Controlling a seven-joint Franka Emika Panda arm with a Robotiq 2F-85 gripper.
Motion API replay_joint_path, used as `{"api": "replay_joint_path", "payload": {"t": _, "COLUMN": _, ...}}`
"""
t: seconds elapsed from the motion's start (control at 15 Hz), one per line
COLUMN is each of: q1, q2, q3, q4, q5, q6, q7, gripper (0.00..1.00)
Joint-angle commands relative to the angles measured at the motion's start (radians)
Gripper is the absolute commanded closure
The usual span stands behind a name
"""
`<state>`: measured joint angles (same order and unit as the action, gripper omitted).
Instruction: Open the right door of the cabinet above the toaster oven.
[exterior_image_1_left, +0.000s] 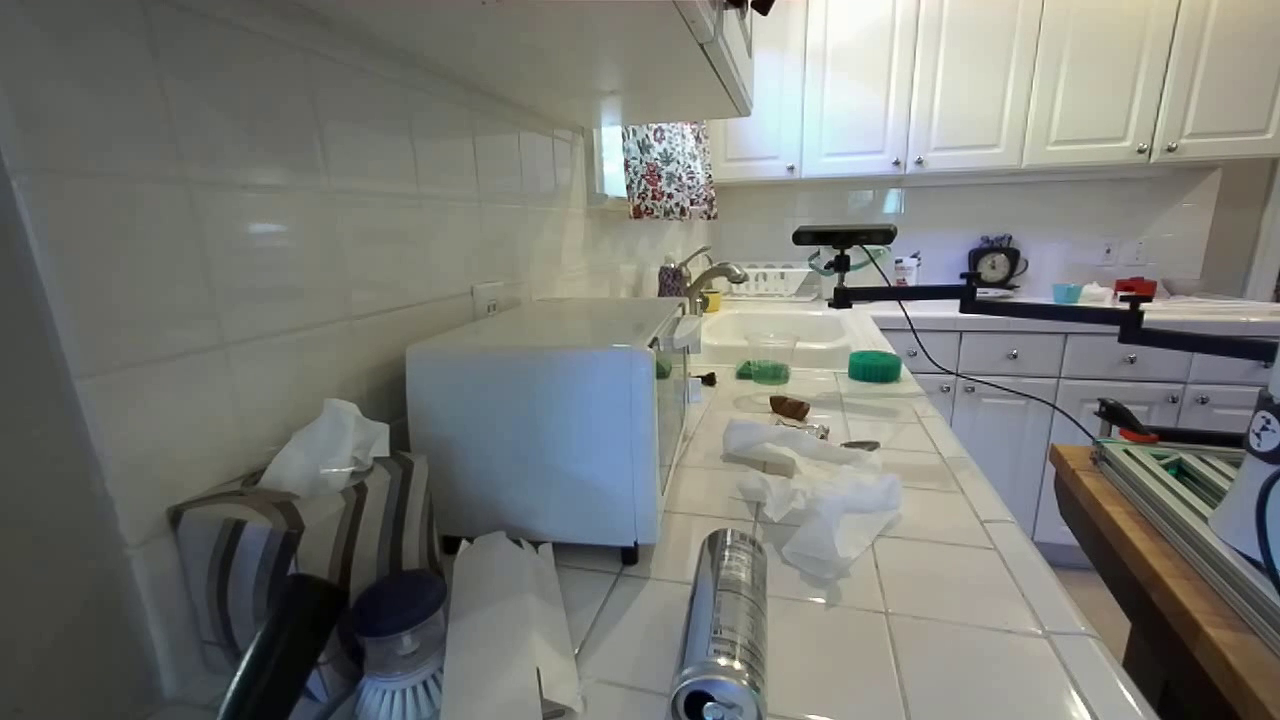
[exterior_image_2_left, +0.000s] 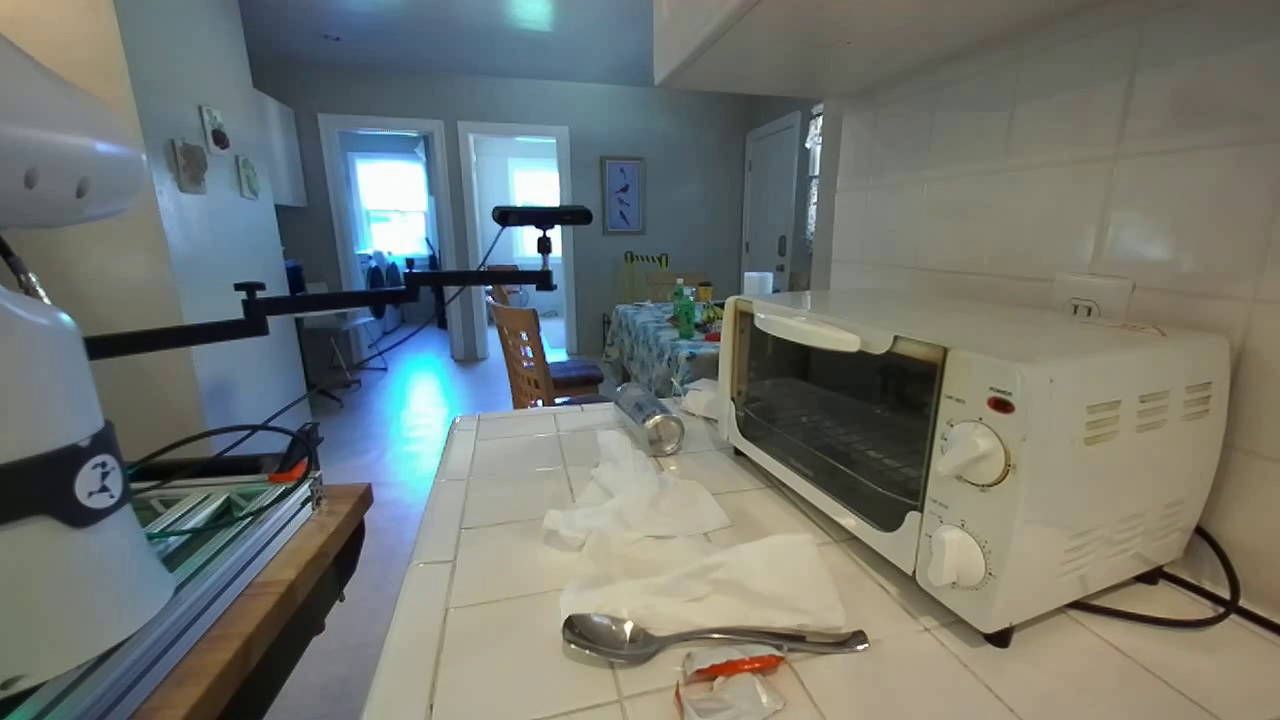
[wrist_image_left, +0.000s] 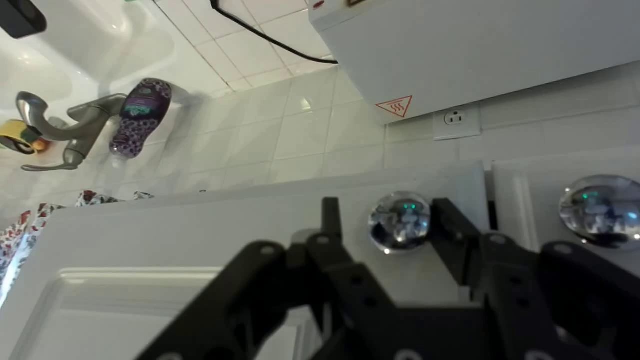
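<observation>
The jaws are spread, one on each side of the shiny knob (wrist_image_left: 400, 222) of the right door (wrist_image_left: 200, 230), above the toaster oven (exterior_image_1_left: 540, 440) on the tiled surface (exterior_image_1_left: 965, 575), so the step looks like grabbing, and next they should squeeze the knob and pull gently.
</observation>
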<state>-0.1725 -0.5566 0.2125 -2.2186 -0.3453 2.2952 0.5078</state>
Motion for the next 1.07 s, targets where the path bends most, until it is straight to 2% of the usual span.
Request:
{"api": "replay_joint_path", "payload": {"t": 0.0, "q1": -0.016, "q2": -0.011, "q3": 0.007, "q4": -0.011, "q5": -0.028, "q6": 0.021, "q7": 0.028, "gripper": 0.72}}
{"api": "replay_joint_path", "payload": {"t": 0.07, "q1": -0.015, "q2": -0.011, "q3": 0.010, "q4": -0.011, "q5": -0.026, "q6": 0.022, "q7": 0.030, "gripper": 0.78}}
{"api": "replay_joint_path", "payload": {"t": 0.13, "q1": -0.015, "q2": -0.014, "q3": 0.010, "q4": -0.010, "q5": -0.024, "q6": 0.017, "q7": 0.034, "gripper": 0.80}}
{"api": "replay_joint_path", "payload": {"t": 0.27, "q1": -0.004, "q2": -0.023, "q3": 0.009, "q4": -0.011, "q5": -0.012, "q6": 0.001, "q7": 0.028, "gripper": 0.79}}
{"api": "replay_joint_path", "payload": {"t": 0.53, "q1": 0.018, "q2": -0.068, "q3": 0.007, "q4": -0.026, "q5": 0.005, "q6": -0.067, "q7": 0.004, "gripper": 0.71}}
{"api": "replay_joint_path", "payload": {"t": 0.6, "q1": 0.022, "q2": -0.080, "q3": 0.006, "q4": -0.029, "q5": 0.007, "q6": -0.086, "q7": 0.002, "gripper": 0.77}}
{"api": "replay_joint_path", "payload": {"t": 0.67, "q1": 0.024, "q2": -0.096, "q3": 0.006, "q4": -0.035, "q5": 0.008, "q6": -0.109, "q7": 0.002, "gripper": 0.79}}
{"api": "replay_joint_path", "payload": {"t": 1.0, "q1": 0.030, "q2": -0.168, "q3": 0.001, "q4": -0.065, "q5": 0.012, "q6": -0.201, "q7": 0.001, "gripper": 0.78}}
